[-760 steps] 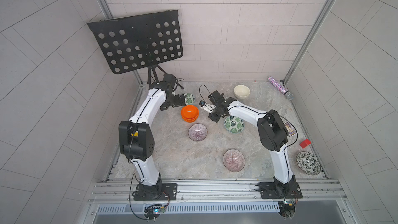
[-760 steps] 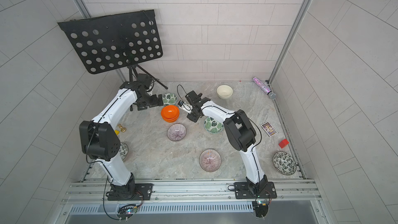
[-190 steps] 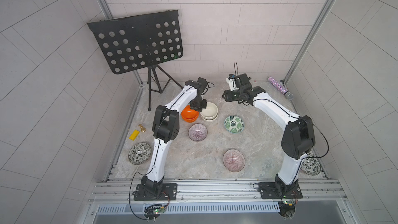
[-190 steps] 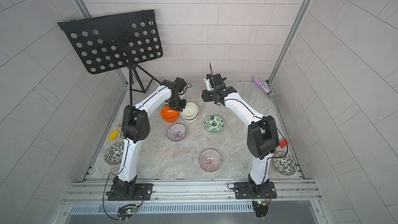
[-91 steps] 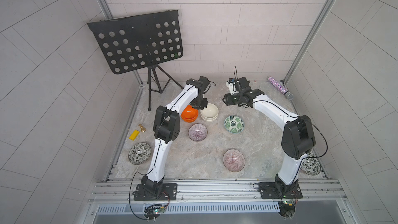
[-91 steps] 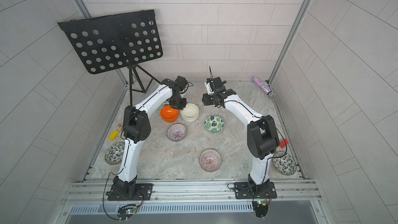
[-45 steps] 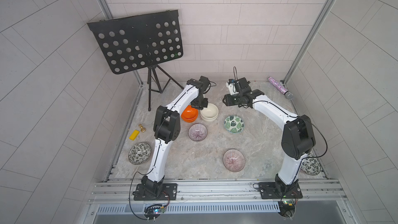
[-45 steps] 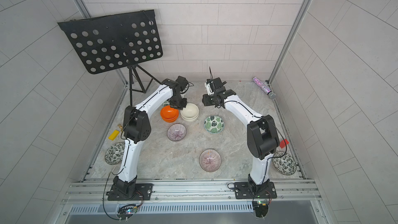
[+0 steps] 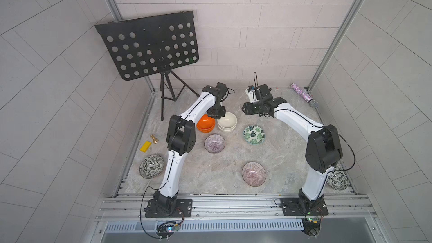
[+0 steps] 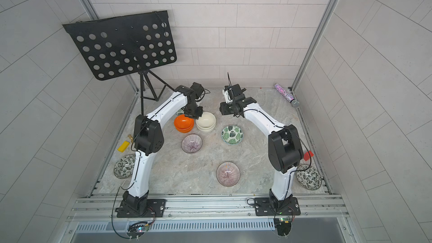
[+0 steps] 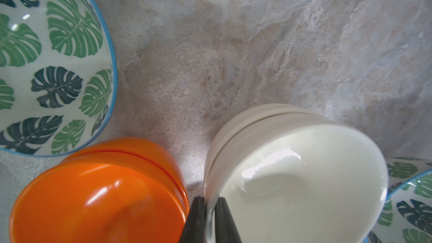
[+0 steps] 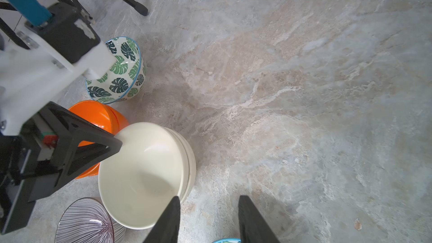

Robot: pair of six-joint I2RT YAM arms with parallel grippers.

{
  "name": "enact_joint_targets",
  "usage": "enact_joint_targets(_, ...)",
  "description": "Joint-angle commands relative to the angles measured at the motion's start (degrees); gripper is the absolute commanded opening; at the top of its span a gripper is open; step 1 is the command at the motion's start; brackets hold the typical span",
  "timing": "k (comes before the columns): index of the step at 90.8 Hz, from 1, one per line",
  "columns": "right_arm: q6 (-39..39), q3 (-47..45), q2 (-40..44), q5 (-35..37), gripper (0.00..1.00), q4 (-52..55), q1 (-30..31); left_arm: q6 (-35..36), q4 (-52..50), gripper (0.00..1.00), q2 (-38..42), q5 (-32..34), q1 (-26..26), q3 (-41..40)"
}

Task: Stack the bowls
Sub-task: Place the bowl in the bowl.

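Nested orange bowls (image 9: 205, 123) sit upright at eleven o'clock, nested cream bowls (image 9: 227, 121) just beside at twelve. Green-leaf bowl (image 9: 254, 134) at two, second green-leaf bowl (image 12: 117, 73) behind the orange. Purple-striped bowl (image 9: 214, 143) near centre, second purple-striped bowl (image 9: 253, 173) at six; dark-leaf bowl (image 9: 151, 166) at eight, second dark-leaf bowl (image 9: 337, 179) at four.

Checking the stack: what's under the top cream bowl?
A second cream bowl sits nested under the top cream bowl; only its outer wall shows, its inside is covered.
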State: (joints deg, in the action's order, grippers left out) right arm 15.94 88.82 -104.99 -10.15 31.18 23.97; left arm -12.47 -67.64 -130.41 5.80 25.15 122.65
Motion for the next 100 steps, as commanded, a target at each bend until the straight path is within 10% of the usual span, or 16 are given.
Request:
enact_joint_targets(1, 0.6, -0.2, 1.4, -0.1, 0.44, -0.7, -0.2, 0.1, -0.1, 0.14, -0.5, -0.9, 0.2, 1.3)
enact_joint_targets(48, 0.4, 0.0, 1.5, -0.2, 0.44, -0.5, -0.5, -0.4, 0.3, 0.15, -1.4, -2.5, 0.0, 1.4)
enact_joint_targets(100, -0.6, -1.2, 2.7, 0.4, 0.44, 0.0, -0.8, -7.1, 6.8, 0.61, 8.9, -0.2, -11.3, -0.1)
